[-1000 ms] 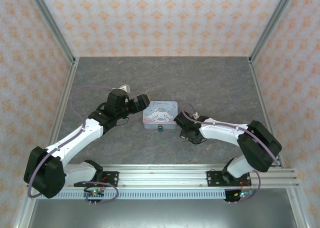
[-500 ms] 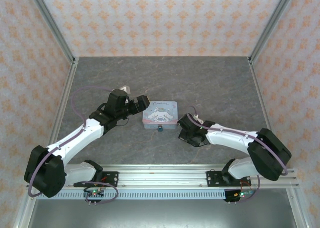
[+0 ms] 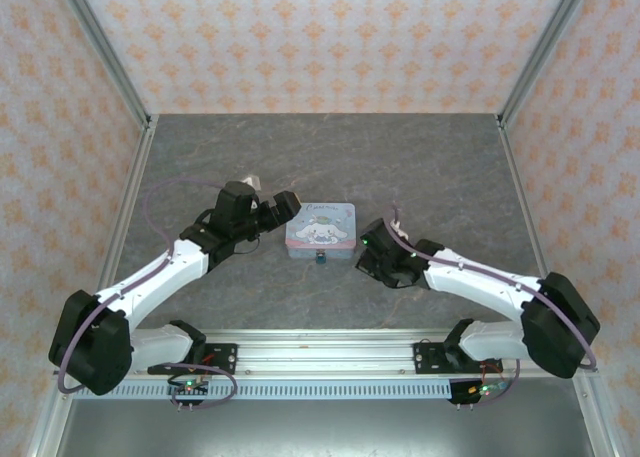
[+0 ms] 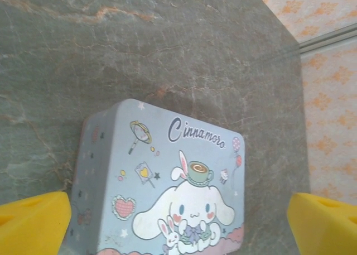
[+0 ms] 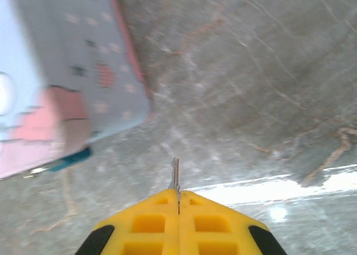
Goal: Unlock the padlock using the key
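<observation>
Beside the tin (image 5: 56, 71), my right pincer (image 5: 178, 196) clamps the key (image 5: 175, 174), blade protruding; I judge it stiff, slippery; left pincer (image 4: 178, 221) open.

Tiny teal-blue padlock (image 3: 320, 259) low against the near wall of the pastel Cinnamoroll tin (image 3: 320, 227), at 6 o'clock of the lid seen from above. Silvery part and keyhole too small to make out. From the right wrist, just a blurred teal sliver peeping from under the tin's pink corner.

Thin grey metal key (image 5: 175, 174) pinched between the closed yellow jaws of the right gripper (image 5: 178, 196). Slim blade upright, tip toward 12 o'clock. Padlock well apart, at 9 o'clock of the tip.
</observation>
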Controlling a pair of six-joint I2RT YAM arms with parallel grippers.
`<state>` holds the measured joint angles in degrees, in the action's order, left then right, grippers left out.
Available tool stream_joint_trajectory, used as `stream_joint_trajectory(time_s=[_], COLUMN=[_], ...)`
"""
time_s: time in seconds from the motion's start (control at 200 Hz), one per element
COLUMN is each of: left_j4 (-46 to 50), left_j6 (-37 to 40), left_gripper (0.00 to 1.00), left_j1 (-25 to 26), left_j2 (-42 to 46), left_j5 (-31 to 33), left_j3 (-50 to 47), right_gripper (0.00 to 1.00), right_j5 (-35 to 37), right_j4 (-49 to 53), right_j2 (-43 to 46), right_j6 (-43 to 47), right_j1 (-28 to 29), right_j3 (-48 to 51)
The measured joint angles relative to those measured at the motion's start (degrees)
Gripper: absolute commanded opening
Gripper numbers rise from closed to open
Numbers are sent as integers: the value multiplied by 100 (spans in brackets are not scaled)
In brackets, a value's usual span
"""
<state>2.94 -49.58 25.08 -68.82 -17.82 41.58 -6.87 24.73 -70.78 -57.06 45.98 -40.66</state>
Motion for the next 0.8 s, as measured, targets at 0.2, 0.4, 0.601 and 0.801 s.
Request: stream_joint_trajectory(time_s=[0.2,0.4,0.601,0.801], left_j4=[-623,-1268,-1921,-2562], left_j6=[-778,-1611,-2350,-2885], left_gripper=[100,96,81,62], left_j1=[4,125,223,319], left_j2=[-192,-299,-507,-837], left_j5=[-330,-428,-367,-190], left_j3=[-118,-125,-140,-243], right_gripper=[0,0,0,0], right_j5=[81,424,815,1084], right_j4=[57,-13,-98,-378], right_j2=[22,-446,-1047,-1340], right_j6=[7,7,-2,-103], right_j1=[0,0,0,0], right_j3=[-1003,-1904,-2402,-2481])
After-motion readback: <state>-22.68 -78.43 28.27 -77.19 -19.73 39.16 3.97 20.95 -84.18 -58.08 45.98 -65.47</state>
